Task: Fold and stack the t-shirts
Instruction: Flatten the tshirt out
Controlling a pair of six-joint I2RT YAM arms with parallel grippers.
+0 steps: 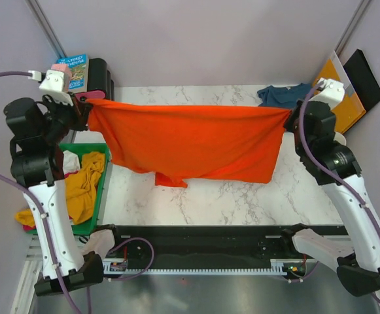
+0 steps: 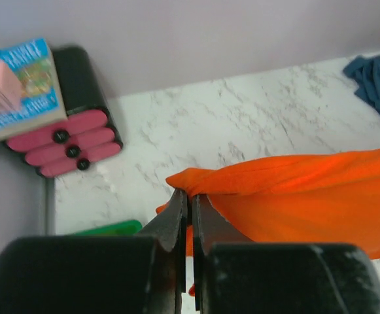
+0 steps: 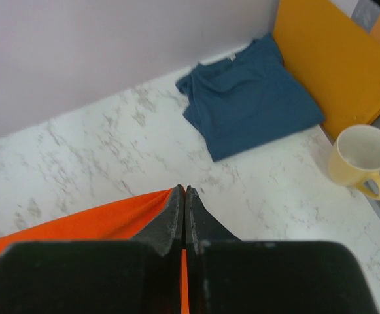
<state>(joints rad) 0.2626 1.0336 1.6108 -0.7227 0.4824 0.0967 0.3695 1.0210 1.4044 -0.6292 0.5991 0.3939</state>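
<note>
Item: orange-red t-shirt [image 1: 190,140], one, stretched between my arms; left gripper [image 2: 190,196] jaws pinched on its left corner, right gripper [image 3: 184,191] clamped on its right.

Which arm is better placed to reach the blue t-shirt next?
Right, probably. The blue t-shirt lies far right, just beyond the right gripper; the left gripper is at the opposite edge. Both are shut on the orange t-shirt.
</note>
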